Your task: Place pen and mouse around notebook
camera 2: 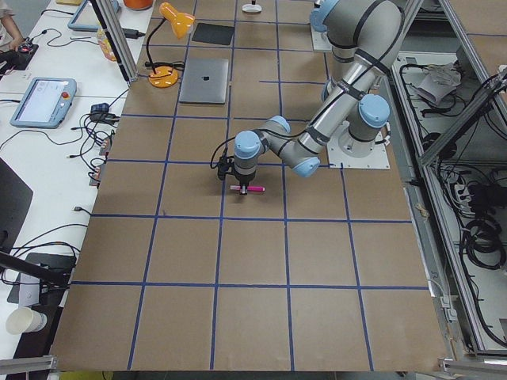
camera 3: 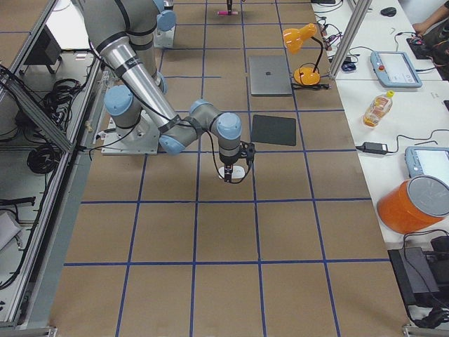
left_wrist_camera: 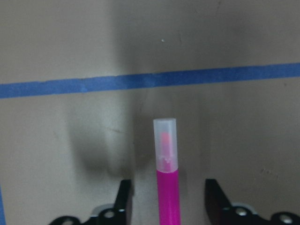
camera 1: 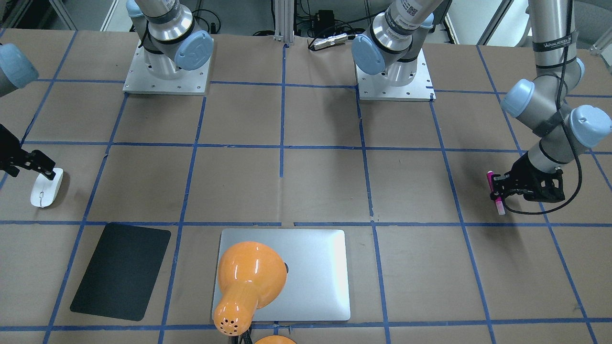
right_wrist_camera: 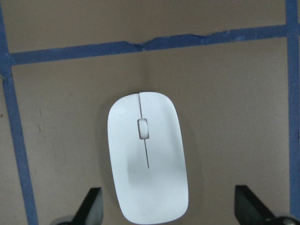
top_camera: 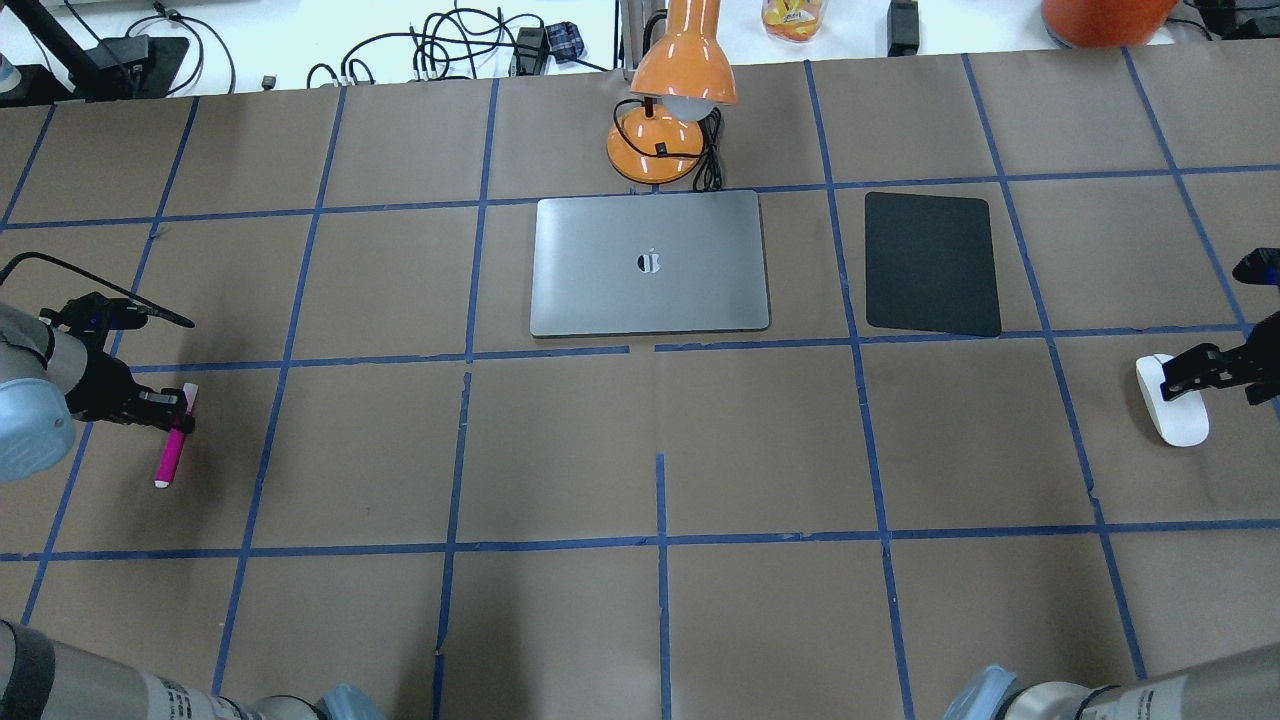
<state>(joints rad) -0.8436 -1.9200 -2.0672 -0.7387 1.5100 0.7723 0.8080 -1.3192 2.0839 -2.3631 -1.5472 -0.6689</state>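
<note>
The magenta pen (top_camera: 173,446) with its pale cap lies on the brown table at the far left. My left gripper (left_wrist_camera: 168,197) is closing and low over it, and a gap shows between the pen (left_wrist_camera: 168,187) and each finger. The white mouse (top_camera: 1172,404) rests on the table at the far right. My right gripper (right_wrist_camera: 168,206) stands open around the rear end of the mouse (right_wrist_camera: 146,154), its fingers wide apart and clear of the shell. The silver notebook (top_camera: 650,265) lies flat at the table's far middle, well away from both.
An orange desk lamp (top_camera: 668,110) stands just beyond the notebook and leans over it. A thin black mat (top_camera: 931,263) lies to the notebook's right. Blue tape lines (top_camera: 660,540) grid the table. Both arm bases (camera 1: 165,71) sit at the robot's edge.
</note>
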